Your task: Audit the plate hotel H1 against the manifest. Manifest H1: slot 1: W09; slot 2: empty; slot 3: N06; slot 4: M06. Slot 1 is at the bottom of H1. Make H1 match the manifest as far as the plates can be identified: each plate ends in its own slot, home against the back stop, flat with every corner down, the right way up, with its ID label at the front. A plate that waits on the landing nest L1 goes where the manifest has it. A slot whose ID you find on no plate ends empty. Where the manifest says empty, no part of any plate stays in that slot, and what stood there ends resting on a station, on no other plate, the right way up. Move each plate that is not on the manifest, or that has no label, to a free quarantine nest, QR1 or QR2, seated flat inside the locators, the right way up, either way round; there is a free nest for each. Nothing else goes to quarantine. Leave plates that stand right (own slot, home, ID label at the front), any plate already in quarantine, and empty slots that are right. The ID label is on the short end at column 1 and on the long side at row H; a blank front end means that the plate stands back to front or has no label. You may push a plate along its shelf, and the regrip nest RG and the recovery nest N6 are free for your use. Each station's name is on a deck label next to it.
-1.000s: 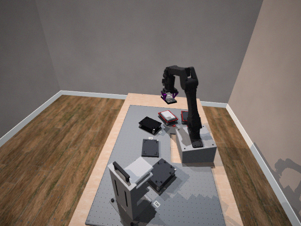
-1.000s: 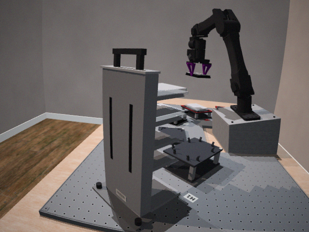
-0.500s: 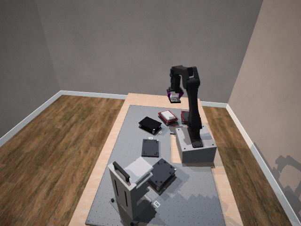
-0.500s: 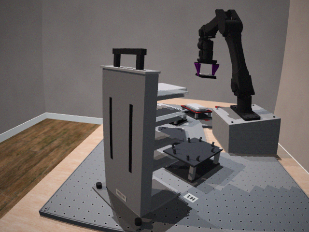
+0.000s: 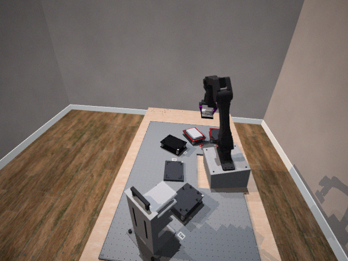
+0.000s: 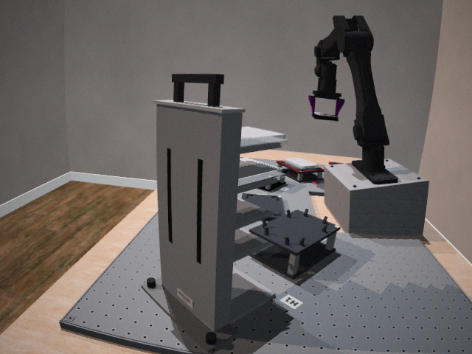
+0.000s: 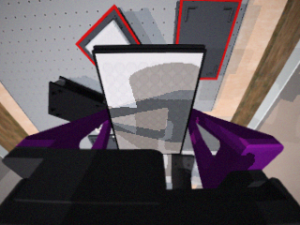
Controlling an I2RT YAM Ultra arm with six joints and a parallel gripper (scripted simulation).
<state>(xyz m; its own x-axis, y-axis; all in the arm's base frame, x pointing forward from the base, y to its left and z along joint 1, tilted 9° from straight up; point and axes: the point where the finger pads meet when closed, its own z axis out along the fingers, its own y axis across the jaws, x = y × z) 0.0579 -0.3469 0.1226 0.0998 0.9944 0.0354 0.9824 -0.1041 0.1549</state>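
Plate held high over the quarantine nests

The gripper (image 6: 324, 110) pinches a plate (image 7: 149, 96) by its long edges, well above both red-edged nests (image 5: 194, 134); the deck label (image 6: 290, 302) seems to read H1.

A black robot arm (image 5: 224, 126) rises from a grey pedestal (image 5: 241, 174) on a perforated grey deck (image 5: 224, 230). Its purple-fingered gripper (image 5: 208, 111) holds a pale plate (image 5: 207, 112) in the air above the far end. Below sit two red-edged nests; one (image 5: 187, 131) carries a white plate (image 5: 194, 132). A tall grey plate hotel (image 5: 142, 216) stands nearest.
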